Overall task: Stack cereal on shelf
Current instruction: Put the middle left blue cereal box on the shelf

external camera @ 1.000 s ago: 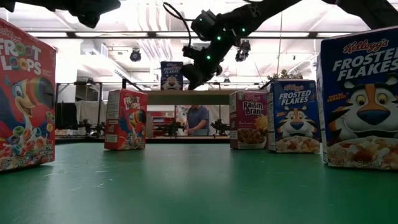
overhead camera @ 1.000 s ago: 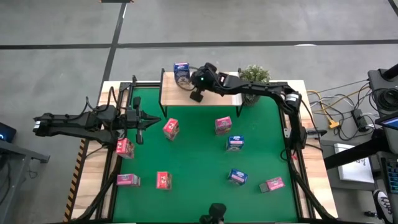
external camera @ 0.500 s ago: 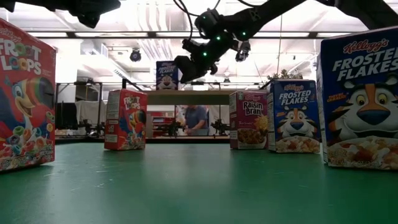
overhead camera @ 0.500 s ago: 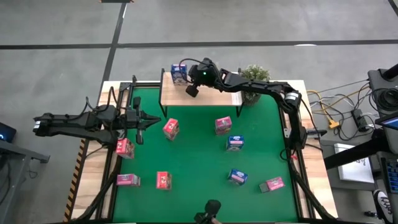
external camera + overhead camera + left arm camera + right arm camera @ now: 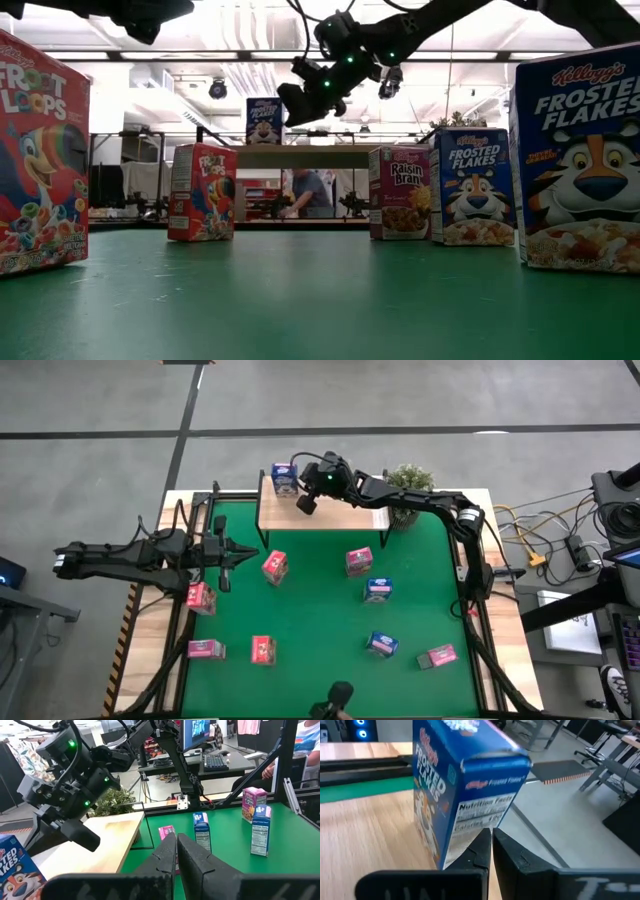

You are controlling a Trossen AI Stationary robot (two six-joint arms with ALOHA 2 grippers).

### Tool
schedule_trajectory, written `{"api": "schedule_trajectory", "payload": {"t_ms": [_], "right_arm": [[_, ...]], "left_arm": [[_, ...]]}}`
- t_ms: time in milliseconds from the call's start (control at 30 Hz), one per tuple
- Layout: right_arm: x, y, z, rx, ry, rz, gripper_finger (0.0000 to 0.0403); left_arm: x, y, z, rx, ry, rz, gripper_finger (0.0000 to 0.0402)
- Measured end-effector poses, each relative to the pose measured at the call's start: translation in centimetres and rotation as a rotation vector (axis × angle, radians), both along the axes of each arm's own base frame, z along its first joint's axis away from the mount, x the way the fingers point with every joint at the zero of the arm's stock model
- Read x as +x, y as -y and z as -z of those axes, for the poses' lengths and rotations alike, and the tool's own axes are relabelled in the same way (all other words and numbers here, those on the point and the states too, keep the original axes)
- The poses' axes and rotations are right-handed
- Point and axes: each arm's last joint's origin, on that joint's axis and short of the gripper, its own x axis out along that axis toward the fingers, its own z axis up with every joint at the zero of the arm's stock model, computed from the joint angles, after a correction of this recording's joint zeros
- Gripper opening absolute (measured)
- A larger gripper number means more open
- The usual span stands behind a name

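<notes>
A blue cereal box (image 5: 283, 478) stands upright on the far left corner of the wooden shelf (image 5: 330, 510); the low view shows this box (image 5: 263, 120) on the board (image 5: 310, 152). My right gripper (image 5: 305, 503) is shut, with its tips against that box over the shelf. My left gripper (image 5: 228, 552) is shut and held level over the mat's left side, touching nothing. Several more cereal boxes lie on the green mat, among them a pink one (image 5: 275, 566) and a blue one (image 5: 378, 590). My right gripper meets the blue box with its shut fingertips (image 5: 481, 851) on the narrow nutrition-facts side panel (image 5: 485, 815), low down near a corner. The fingers come from the shelf's right, slanting slightly down. The box stands upright with its base on the board.
A potted plant (image 5: 408, 480) stands by the shelf's right end. Boxes are scattered over the mat (image 5: 320, 680), with pink ones (image 5: 201, 597) (image 5: 206, 649) near its left edge and one (image 5: 437, 656) at near right. Tall boxes (image 5: 40, 160) (image 5: 580, 160) stand close to the low camera.
My right gripper has swung its shut fingers toward the shelf's left end, with its tips rising. The blue box has slid along the board toward the left end and stayed upright.
</notes>
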Motion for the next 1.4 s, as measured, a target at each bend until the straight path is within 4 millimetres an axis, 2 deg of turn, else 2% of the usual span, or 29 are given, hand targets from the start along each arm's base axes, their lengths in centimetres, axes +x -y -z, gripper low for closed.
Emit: {"api": "schedule_trajectory", "payload": {"t_ms": [300,500,700,933,1400], "right_arm": [[0.5,-2.4,0.9,0.060,-0.091,-0.044,0.0009],[2.2,-4.3,1.3,0.003,-0.032,-0.136,0.0009],[3.9,-3.9,3.2,-0.067,0.035,-0.132,0.0009],[5.0,-3.1,4.8,-0.112,-0.012,-0.078,0.0009],[4.7,-2.1,4.4,-0.150,-0.018,-0.021,0.0009]], "left_arm": [[0.0,0.0,0.0,0.000,-0.001,0.000,0.0000],[0.0,0.0,0.0,0.001,-0.001,0.000,0.0000],[0.0,0.0,0.0,0.001,-0.001,0.000,0.0000],[0.0,0.0,0.0,0.001,-0.001,0.000,0.0000],[0.0,0.0,0.0,0.001,-0.001,0.000,0.0000]]}}
